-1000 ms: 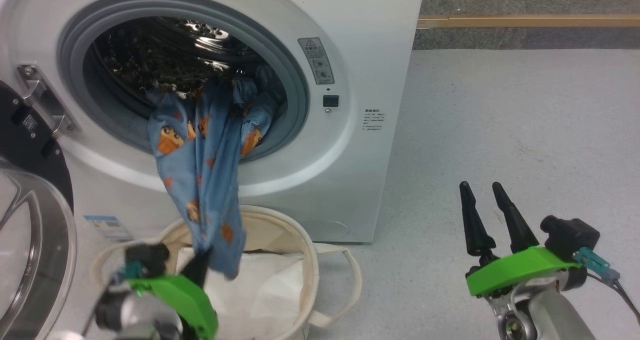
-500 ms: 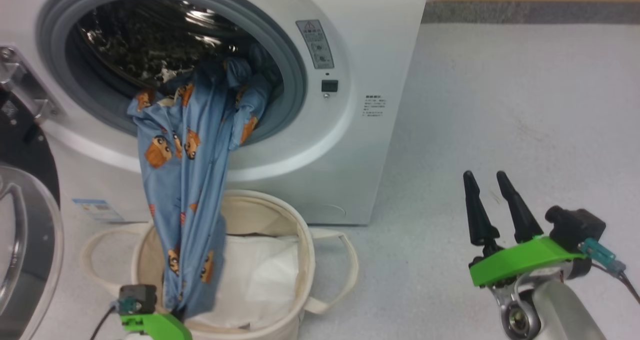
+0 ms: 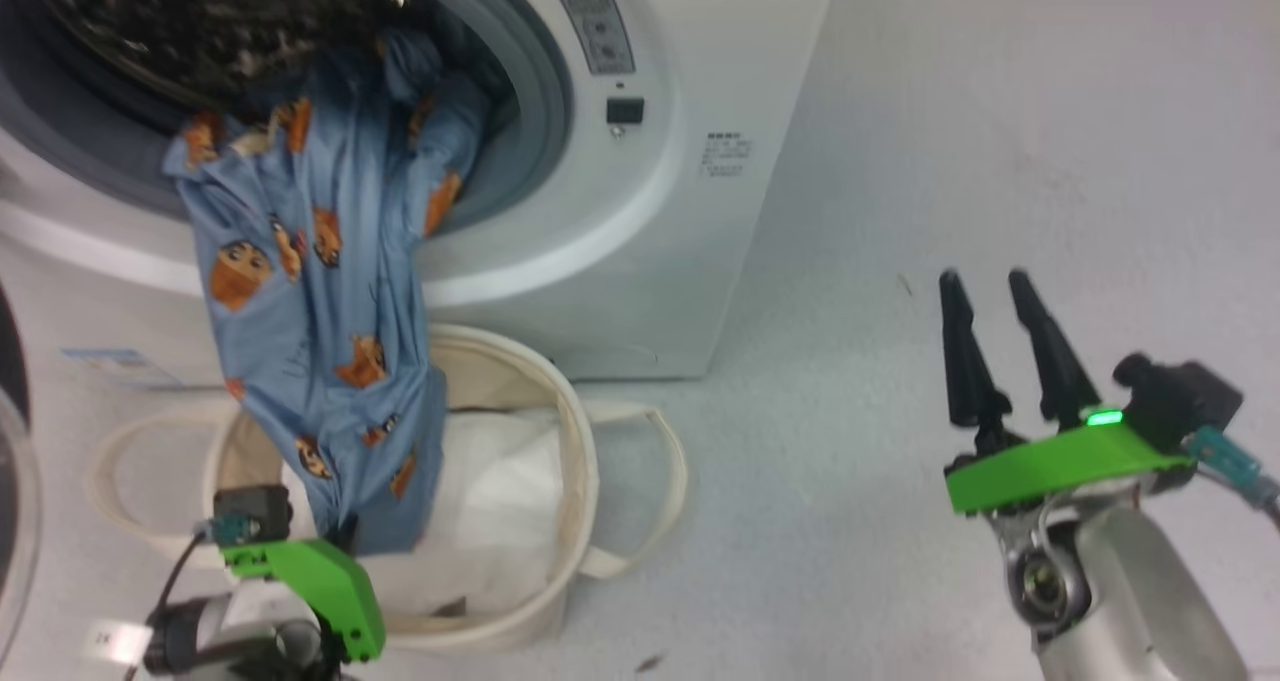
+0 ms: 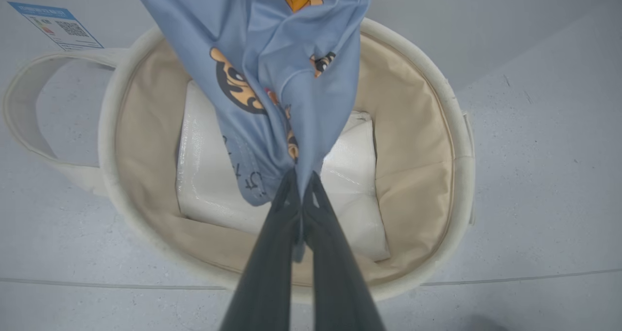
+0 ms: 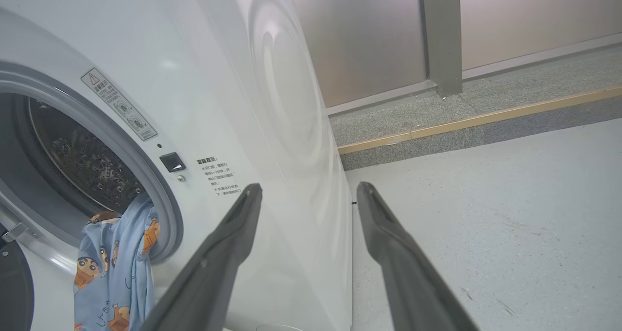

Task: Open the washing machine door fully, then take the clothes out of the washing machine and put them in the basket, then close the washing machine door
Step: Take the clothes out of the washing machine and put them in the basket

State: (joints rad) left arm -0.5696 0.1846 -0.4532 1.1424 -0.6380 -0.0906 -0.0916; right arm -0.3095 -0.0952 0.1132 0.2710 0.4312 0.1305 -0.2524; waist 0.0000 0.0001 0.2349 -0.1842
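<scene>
**Finding 1: change.** Against the head views of the last second, more of the clothes (image 3: pixel 300 291) now lie outside the drum (image 5: pixel 82 165). The blue bear-print garment has spread wider over the grey door seal, and its lower end hangs into the basket (image 3: pixel 578 441). The whole head picture has also shifted, so the washing machine (image 3: pixel 700 261) sitting higher in view is the camera moving, not the machine. The left end effector (image 4: pixel 302 178) is clenched on a bunched fold at the garment's low end, just above the basket's mouth.

**Significance.** In my judgement the extraction is well advanced but not complete, because the upper part of the garment still rests in the opening. A release now would likely leave fabric draped over the seal, so more pull is needed before letting go.

**Finding 2: right arm.** The right end effector (image 3: pixel 984 279) stands released, fingers apart and holding nothing. It sits over bare floor, well clear of the machine.

**Finding 3: view differences.**
- The left wrist view alone shows the pinch itself: fingers closed with fabric between the tips, and the white folded sheet (image 4: pixel 350 175) on the basket floor beneath.
- The right wrist view shows the drum's perforated steel and the garment's top end tucked against the seal. It also shows a dark portion of the washing machine door (image 5: pixel 14 292) at lower left, swung open and not yet closed.
</scene>
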